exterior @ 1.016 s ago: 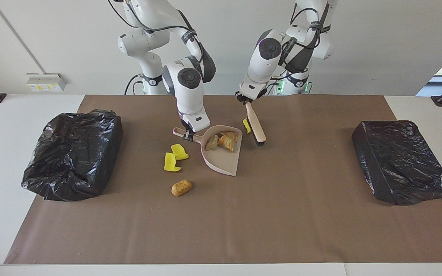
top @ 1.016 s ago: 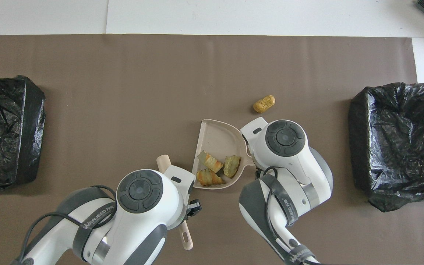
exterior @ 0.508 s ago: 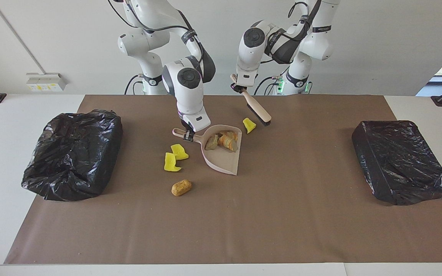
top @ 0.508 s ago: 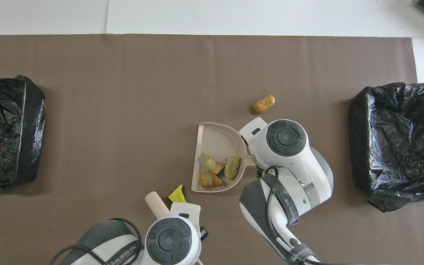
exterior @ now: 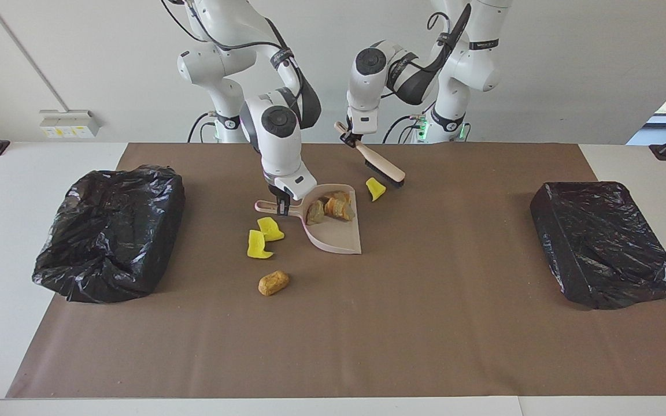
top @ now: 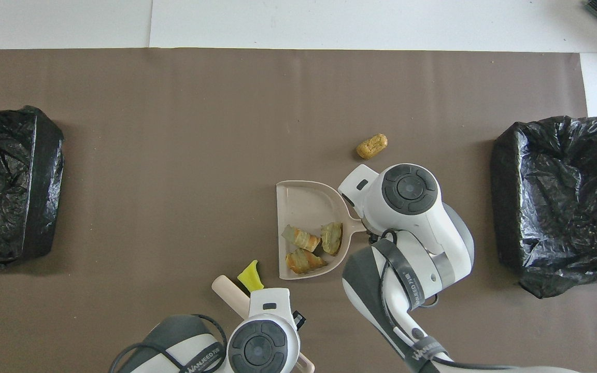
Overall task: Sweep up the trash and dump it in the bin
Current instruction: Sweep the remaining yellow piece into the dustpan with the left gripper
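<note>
My right gripper (exterior: 280, 204) is shut on the handle of a beige dustpan (exterior: 336, 234) (top: 306, 202) at mid-mat. Three pale rocky lumps (exterior: 328, 210) (top: 310, 244) lie at the pan's back. My left gripper (exterior: 348, 134) is shut on a beige hand brush (exterior: 380, 166) (top: 229, 295), held slanted in the air over the mat's edge nearest the robots. One yellow chunk (exterior: 375, 189) (top: 250, 274) lies beside the pan under the brush head. Two yellow chunks (exterior: 270, 228) (exterior: 258, 245) lie by the pan's handle, hidden under my right arm from overhead. A golden-brown lump (exterior: 273, 283) (top: 371, 146) lies farther out.
A brown mat (exterior: 425, 323) covers the table. A bin lined with a black bag (exterior: 110, 231) (top: 557, 202) stands at the right arm's end, mouth open. A second black-bagged bin (exterior: 605, 242) (top: 8, 181) stands at the left arm's end.
My left arm has lowered the brush and drawn it back toward the robots, uncovering the yellow chunk. My right gripper has turned the dustpan and pulled it slightly nearer.
</note>
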